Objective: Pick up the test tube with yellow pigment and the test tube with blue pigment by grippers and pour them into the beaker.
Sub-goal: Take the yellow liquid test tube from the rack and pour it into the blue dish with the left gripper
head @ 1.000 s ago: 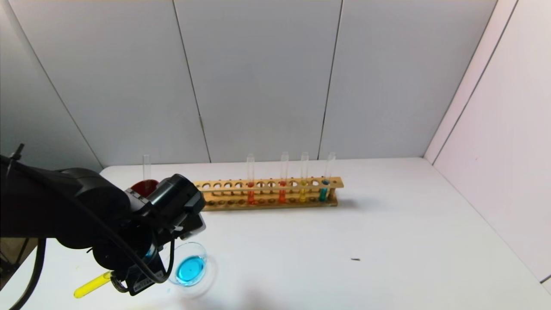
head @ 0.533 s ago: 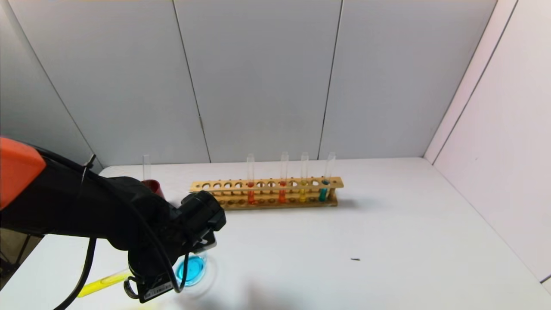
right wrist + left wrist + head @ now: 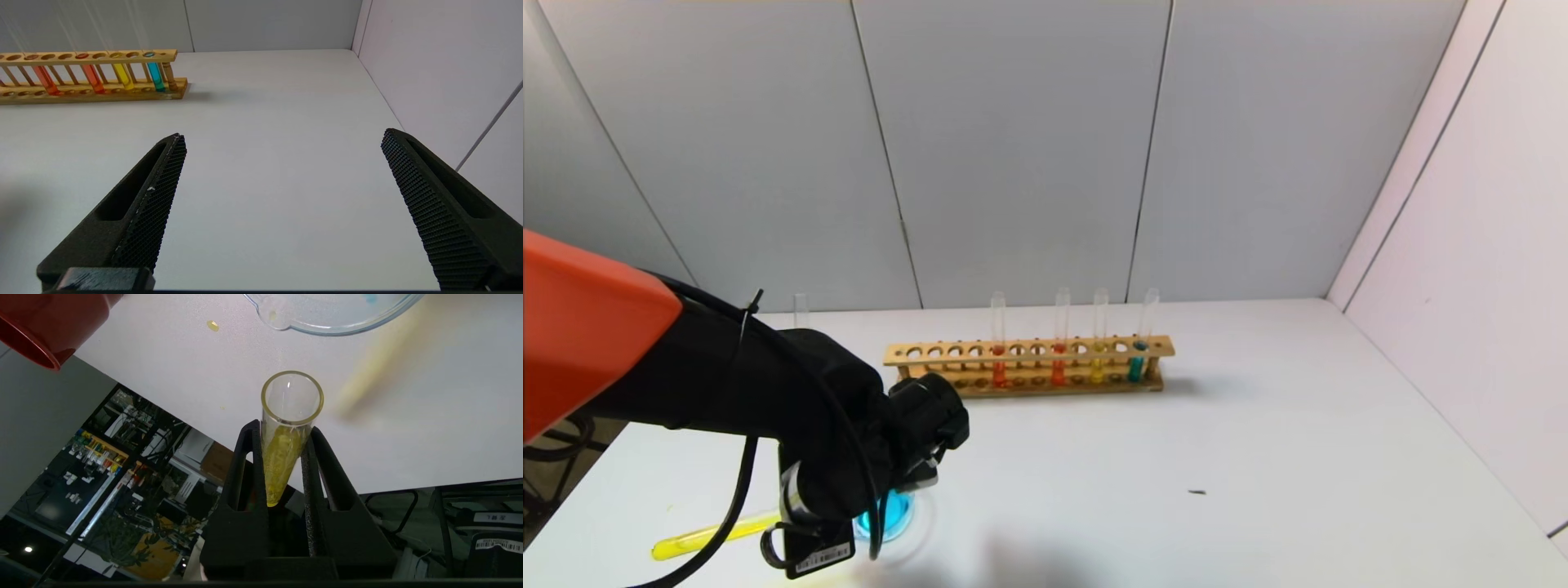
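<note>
From the head, the left gripper point(image 3: 805, 523) holds the test tube with yellow pigment point(image 3: 707, 535) tipped low beside the beaker point(image 3: 894, 514) of blue liquid on the bench point(image 3: 1176, 474). The left wrist shows its fingers point(image 3: 249, 465) squeezing that tube point(image 3: 286, 437) near the beaker's lip point(image 3: 286, 318). The right wrist shows the right gripper point(image 3: 282, 171) with fingers wide apart, with the test tube with blue pigment point(image 3: 155, 75) far off in the wooden rack point(image 3: 94, 90)

— How many tubes stood in the wooden rack point(image 3: 1029, 366)?

— Four: two orange-red tubes point(image 3: 998, 359), one yellow tube point(image 3: 1098, 359) and one blue tube point(image 3: 1137, 359).

— And outside it?

— One test tube with yellow pigment point(image 3: 286, 433), plus one clear tube point(image 3: 801, 309) showing behind the arm.

— Vessels?

— One beaker point(image 3: 894, 514) with blue liquid, one dark red cup point(image 3: 49, 326).

— Racks?

— One, with a single row of holes — most of them empty.
</note>
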